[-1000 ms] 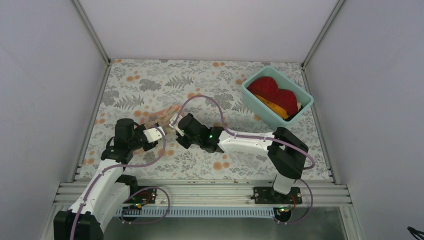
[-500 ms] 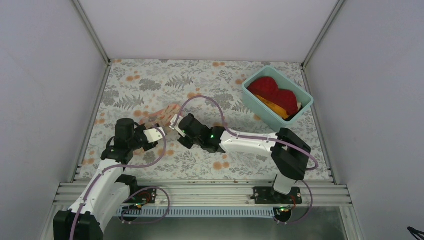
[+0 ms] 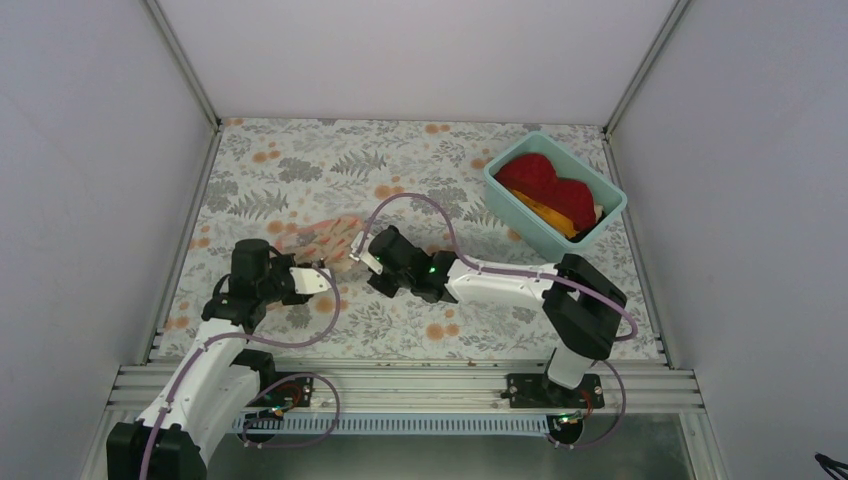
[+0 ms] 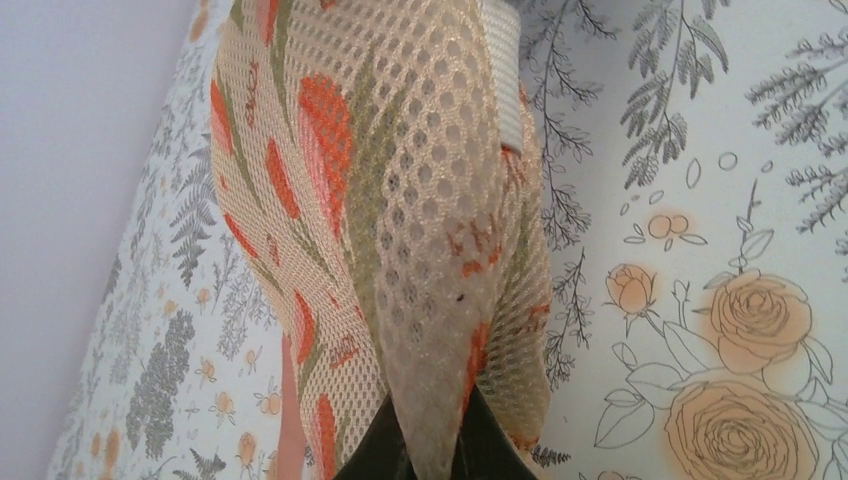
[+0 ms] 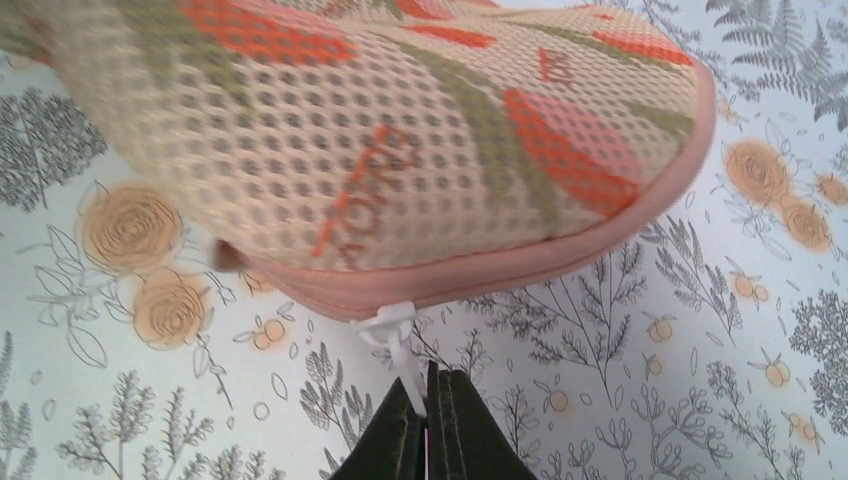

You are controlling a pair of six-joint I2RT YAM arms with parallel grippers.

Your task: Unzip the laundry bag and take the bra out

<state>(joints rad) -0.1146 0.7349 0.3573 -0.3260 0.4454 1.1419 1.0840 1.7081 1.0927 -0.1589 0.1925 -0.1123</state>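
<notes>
The peach-pink mesh laundry bag (image 3: 322,236) with red-orange flowers lies on the floral table between my two arms. My left gripper (image 3: 322,279) is shut on a fold of the bag's mesh (image 4: 440,300), seen close in the left wrist view. My right gripper (image 3: 365,259) is shut on the white zipper pull (image 5: 400,345), which hangs from the bag's pink zipper edge (image 5: 480,275) in the right wrist view. The zipper looks closed along the edge that shows. The bra is hidden.
A teal plastic tub (image 3: 598,222) at the back right holds a red cloth (image 3: 545,185) and an orange cloth (image 3: 545,212). White walls enclose the table on three sides. A metal rail (image 3: 400,380) runs along the near edge.
My right gripper has moved to the right with the zipper pull. My left gripper has barely moved with the mesh in it. The bag has stretched between them.
</notes>
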